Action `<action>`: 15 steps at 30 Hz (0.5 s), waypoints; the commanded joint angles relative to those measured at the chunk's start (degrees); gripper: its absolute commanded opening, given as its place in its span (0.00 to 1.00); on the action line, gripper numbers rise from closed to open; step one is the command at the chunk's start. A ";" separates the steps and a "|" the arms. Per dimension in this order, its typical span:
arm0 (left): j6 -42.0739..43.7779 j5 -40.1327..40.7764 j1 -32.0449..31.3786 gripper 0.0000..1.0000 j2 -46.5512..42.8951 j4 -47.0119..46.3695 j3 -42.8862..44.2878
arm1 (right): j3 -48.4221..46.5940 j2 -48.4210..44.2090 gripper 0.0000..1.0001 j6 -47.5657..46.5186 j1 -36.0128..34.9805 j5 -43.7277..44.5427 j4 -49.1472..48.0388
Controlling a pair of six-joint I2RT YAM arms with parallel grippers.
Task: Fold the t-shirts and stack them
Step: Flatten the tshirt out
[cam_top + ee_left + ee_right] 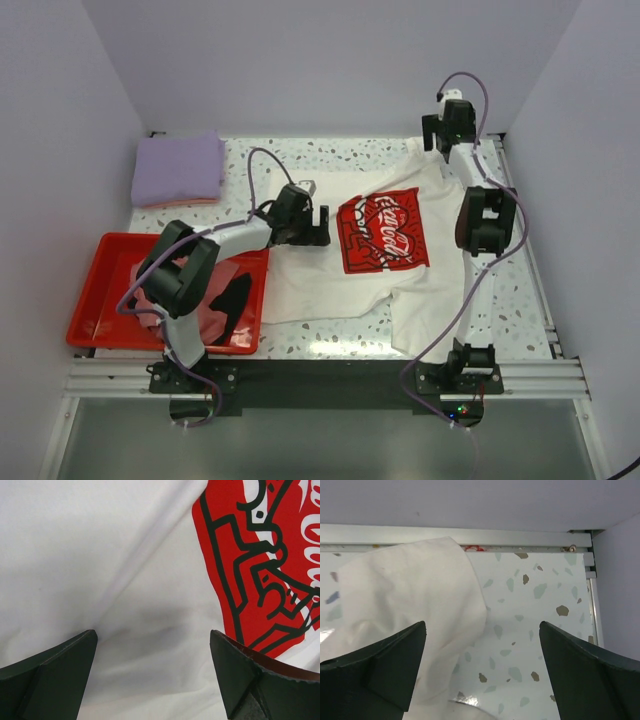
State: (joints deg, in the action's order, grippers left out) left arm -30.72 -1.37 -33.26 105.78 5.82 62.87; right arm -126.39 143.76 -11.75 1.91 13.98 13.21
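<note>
A cream-white t-shirt point(320, 280) with a red chest print point(383, 231) lies spread on the table, partly rumpled. My left gripper point(318, 225) hovers open just left of the print; the left wrist view shows white cloth point(100, 555) and the print's edge point(260, 560) between its spread fingers point(152, 632). My right gripper point(441, 148) stands open at the shirt's far right corner. In its wrist view a loose cloth corner point(410, 600) lies under the left finger, and nothing is gripped point(482, 625). A folded lavender tee point(178, 168) rests back left. Pink point(150, 290) and black point(238, 296) tees sit in the tray.
A red plastic tray point(95, 300) stands at the front left, under my left arm. Walls close the table at the back and both sides, with a metal rail point(470, 535) along the far edge. Bare speckled tabletop point(535, 610) shows right of the shirt.
</note>
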 commanded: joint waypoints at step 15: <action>3.91 4.18 5.13 1.00 16.20 12.99 34.76 | 24.25 -25.54 0.99 20.36 -5.78 0.35 2.95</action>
State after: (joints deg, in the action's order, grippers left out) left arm -27.83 1.30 -30.44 116.31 14.06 92.47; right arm -104.57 121.64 2.92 -5.10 15.20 13.89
